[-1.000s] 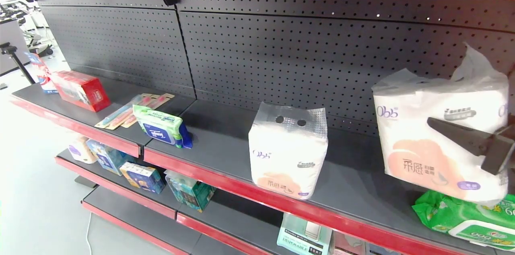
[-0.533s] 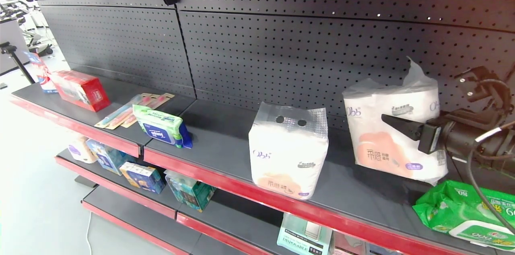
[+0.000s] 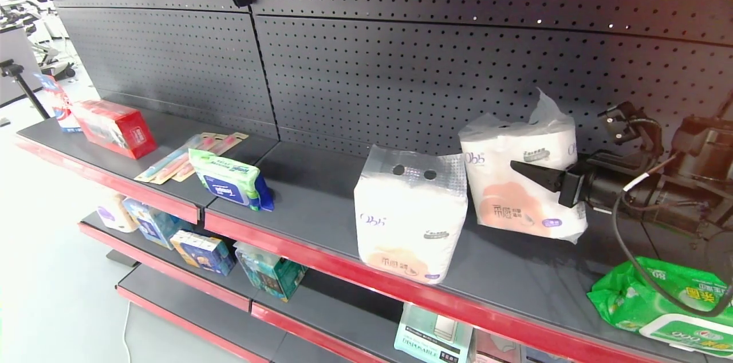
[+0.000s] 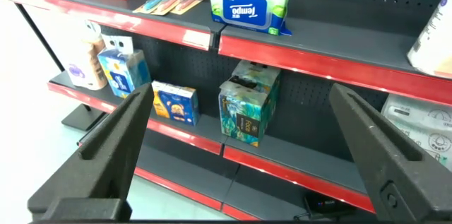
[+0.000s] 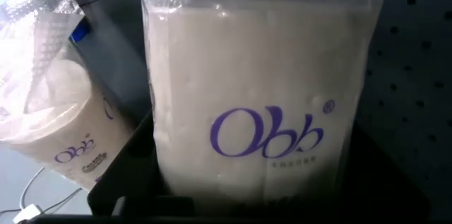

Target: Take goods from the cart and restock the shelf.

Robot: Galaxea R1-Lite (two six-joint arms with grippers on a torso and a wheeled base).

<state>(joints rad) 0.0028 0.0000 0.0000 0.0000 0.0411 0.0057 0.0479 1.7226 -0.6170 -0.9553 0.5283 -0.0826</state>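
White plastic-wrapped tissue pack [image 3: 504, 200] — peach print | clamped in right end effector [image 3: 516, 161]

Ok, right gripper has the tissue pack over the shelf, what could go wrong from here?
1. The held tissue pack is tilted in the right gripper; released like this, it may topple instead of standing.
2. It hangs close to the standing tissue pack, which sits near the front edge of the shelf; a bump might push that one off.
3. The arm's cable loops down over the green wet wipes pack and could drag it on withdrawal.
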